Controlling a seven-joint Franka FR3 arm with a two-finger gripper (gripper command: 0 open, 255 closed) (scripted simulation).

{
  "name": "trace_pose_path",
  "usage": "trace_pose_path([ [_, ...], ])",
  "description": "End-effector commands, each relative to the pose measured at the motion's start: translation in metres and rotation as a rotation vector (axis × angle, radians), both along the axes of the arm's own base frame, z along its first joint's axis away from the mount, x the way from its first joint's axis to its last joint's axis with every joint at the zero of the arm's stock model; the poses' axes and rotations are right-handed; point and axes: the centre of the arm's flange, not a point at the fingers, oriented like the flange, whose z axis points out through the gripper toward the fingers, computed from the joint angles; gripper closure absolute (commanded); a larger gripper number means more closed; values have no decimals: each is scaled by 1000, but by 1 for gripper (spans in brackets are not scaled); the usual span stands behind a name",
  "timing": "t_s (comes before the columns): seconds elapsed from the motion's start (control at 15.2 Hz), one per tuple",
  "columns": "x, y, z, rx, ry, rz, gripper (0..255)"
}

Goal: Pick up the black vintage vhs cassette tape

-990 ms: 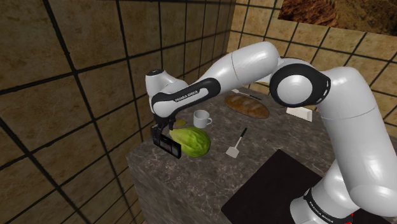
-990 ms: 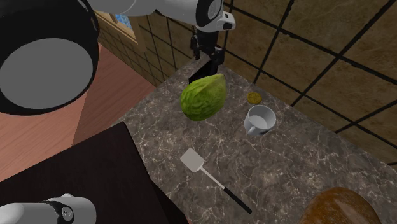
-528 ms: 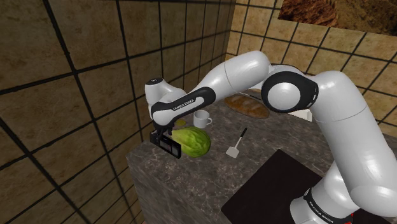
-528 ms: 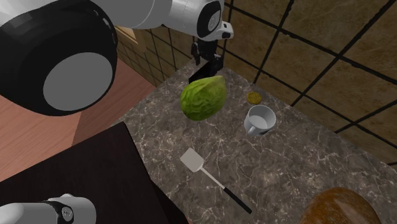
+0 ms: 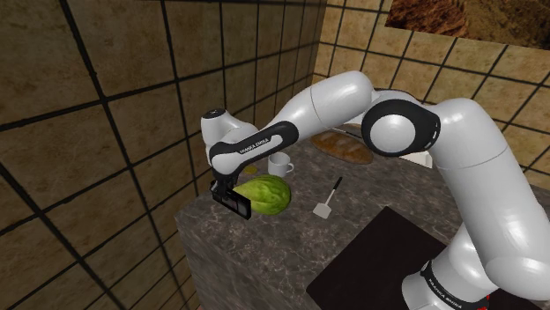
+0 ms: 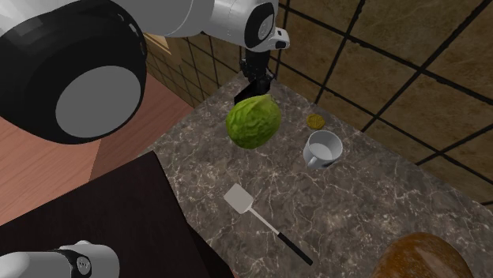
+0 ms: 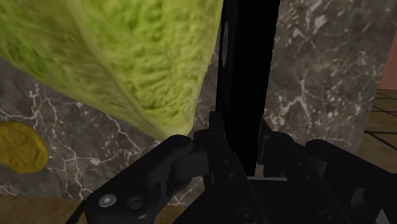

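- White arm (image 5: 353,97) is seen reaching from the dark stand (image 5: 379,260) at the shoulder view's lower right, up and over to the left.
- Dark marbled countertop (image 5: 264,238) is set into a tiled corner.
- Brown loaf (image 5: 345,148) is placed at the far side, near the wall.
- Green cabbage (image 5: 266,195) is seen near the counter's left end in the shoulder view.
- White mug (image 5: 280,164) is set beyond the cabbage, apart from it.
- Spatula (image 5: 328,200), white blade and black handle, is laid to the shoulder view's right of the cabbage.
- Black cassette (image 7: 247,63) is stood on edge at the counter's left end, right beside the cabbage; whether it is lifted clear cannot be told.
- Gripper (image 7: 245,130) is closed to the cassette's thickness, with the tape clasped between both fingers.
- Small yellow disc (image 6: 315,121) is seen by the wall, between cabbage and mug.
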Motion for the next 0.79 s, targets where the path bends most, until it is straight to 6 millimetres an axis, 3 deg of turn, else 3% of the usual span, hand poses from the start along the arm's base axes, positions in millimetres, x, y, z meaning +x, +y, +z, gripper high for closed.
trace_pose_path([
  [0.0, 0, 0, -1, 0, 1, 0, 255],
  [0.13, 0, 0, -2, 0, 1, 0, 255],
  [0.73, 0, 0, 46, 0, 1, 0, 255],
])
